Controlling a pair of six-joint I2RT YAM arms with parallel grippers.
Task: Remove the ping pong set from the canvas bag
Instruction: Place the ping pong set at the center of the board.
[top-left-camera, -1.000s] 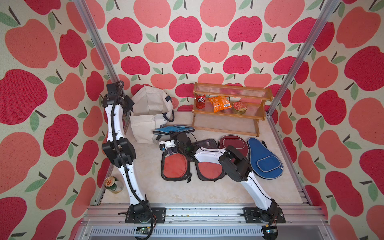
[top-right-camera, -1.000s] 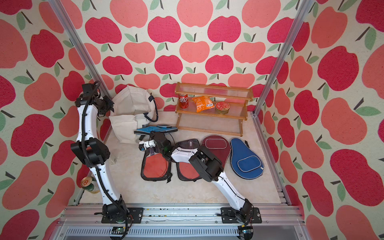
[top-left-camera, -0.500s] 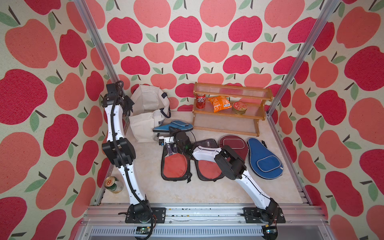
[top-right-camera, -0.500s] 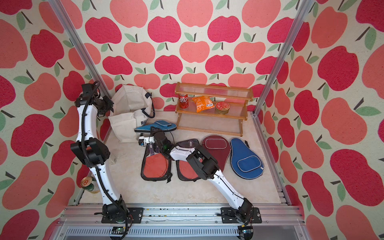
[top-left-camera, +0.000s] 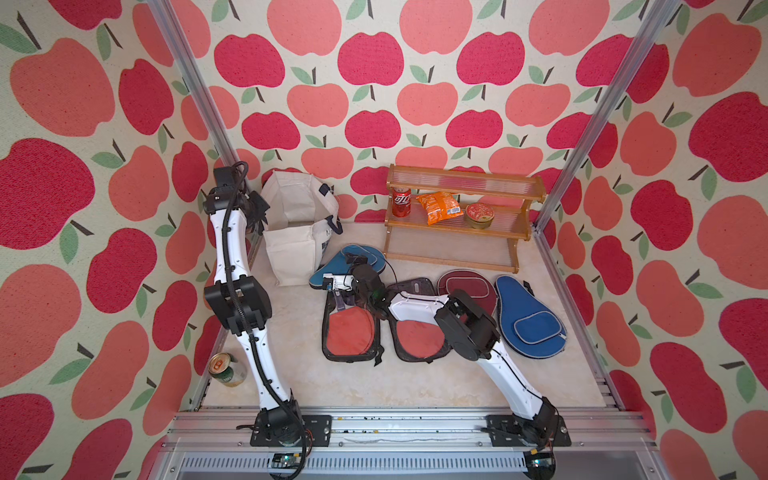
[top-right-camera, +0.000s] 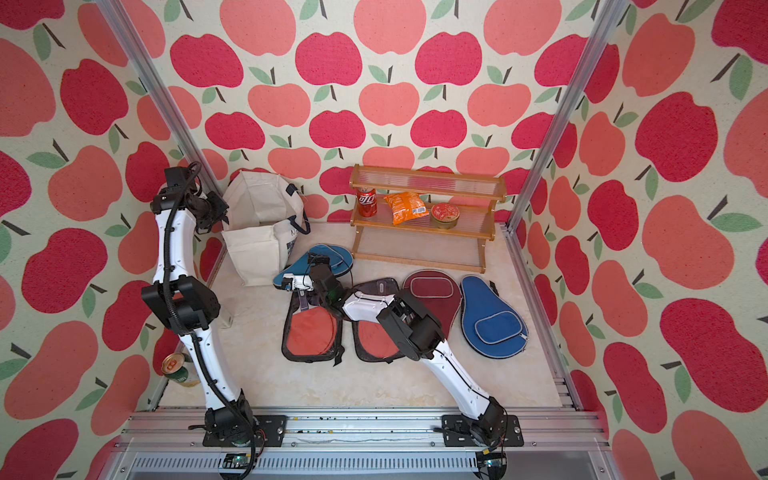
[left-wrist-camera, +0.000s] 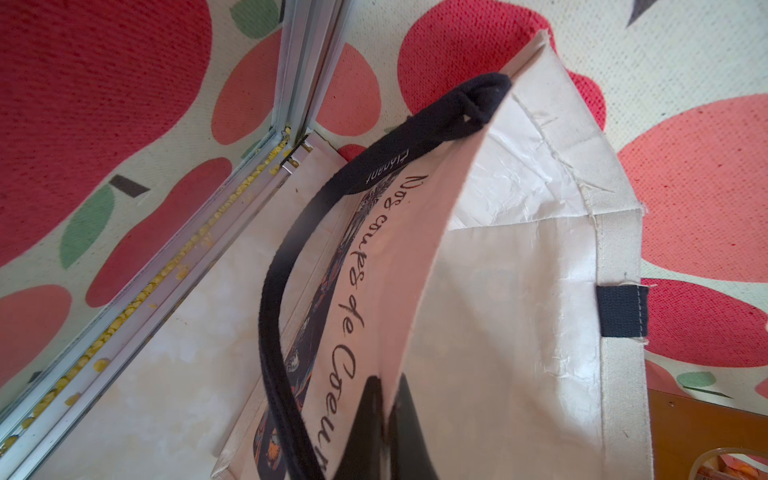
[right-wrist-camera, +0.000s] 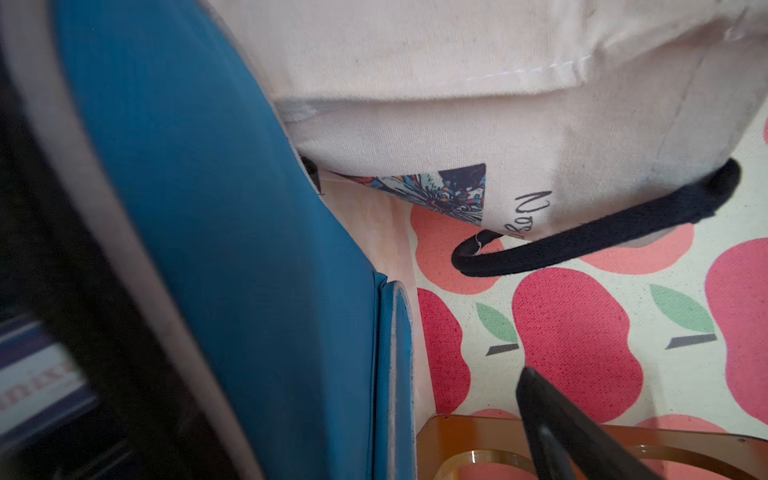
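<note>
- The teal-blue cover (top-left-camera: 362, 252) lies flat on the surface (top-left-camera: 415, 386), outside the canvas bag (top-left-camera: 291, 249) and just beside its front corner.
- The right pincer (top-left-camera: 355, 262) stands over this cover with its fingers (right-wrist-camera: 573, 432) spread wide; it is released and grips nothing.
- Nearer to the robot, four more cases lie in a row: two clear cases (top-left-camera: 351, 332) (top-left-camera: 419, 338) showing red paddles, the maroon cover (top-left-camera: 469, 284) and the dark blue cover (top-left-camera: 530, 320).
- The canvas bag stands upright and open in the far left corner.
- The left pincer (left-wrist-camera: 388, 432) is clenched on the rim of the bag.
- The wooden shelf (top-left-camera: 457, 226) at the back wall carries a red can (top-left-camera: 401, 201), an orange snack packet (top-left-camera: 439, 208) and a round tin (top-left-camera: 480, 215).
</note>
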